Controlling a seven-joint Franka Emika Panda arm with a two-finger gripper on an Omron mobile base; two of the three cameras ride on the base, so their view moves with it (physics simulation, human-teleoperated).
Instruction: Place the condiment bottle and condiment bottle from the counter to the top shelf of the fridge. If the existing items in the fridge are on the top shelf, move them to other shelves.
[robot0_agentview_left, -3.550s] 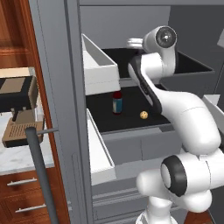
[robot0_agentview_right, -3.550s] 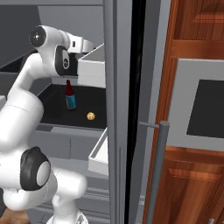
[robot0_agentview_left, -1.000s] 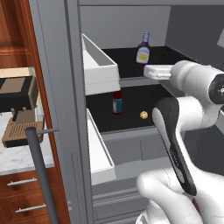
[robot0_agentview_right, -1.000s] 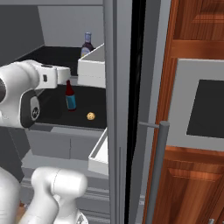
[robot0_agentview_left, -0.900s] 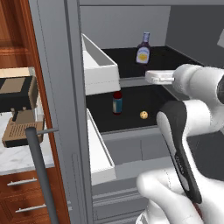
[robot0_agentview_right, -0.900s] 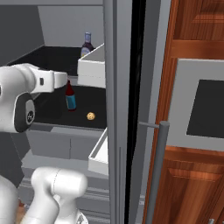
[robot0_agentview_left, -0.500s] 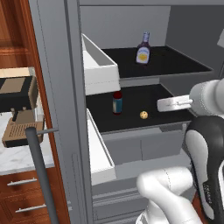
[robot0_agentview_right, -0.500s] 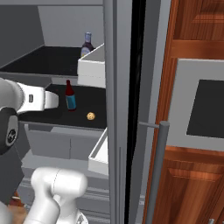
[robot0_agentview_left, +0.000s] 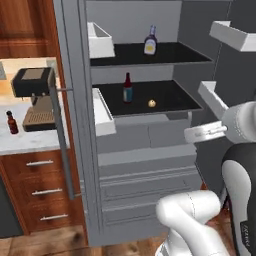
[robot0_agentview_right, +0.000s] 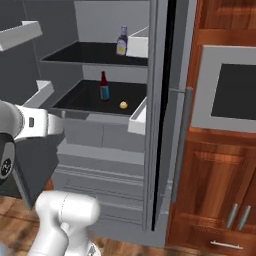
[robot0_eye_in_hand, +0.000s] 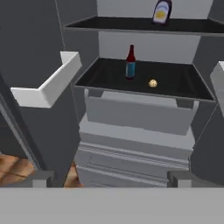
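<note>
Inside fridge (robot0_agentview_left: 150, 150): two bottles, one tan ball (robot0_agentview_left: 152, 103); counter (robot0_agentview_left: 20, 142), one bottle.

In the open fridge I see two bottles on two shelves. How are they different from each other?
The pale condiment bottle is squat, with a lavender cap and white and yellow label; the red-necked bottle is slimmer, with a blue label. The pale one stands on the top shelf, far back; the red-necked one stands on the shelf below, beside a tan ball. Both stand upright, untouched.
</note>
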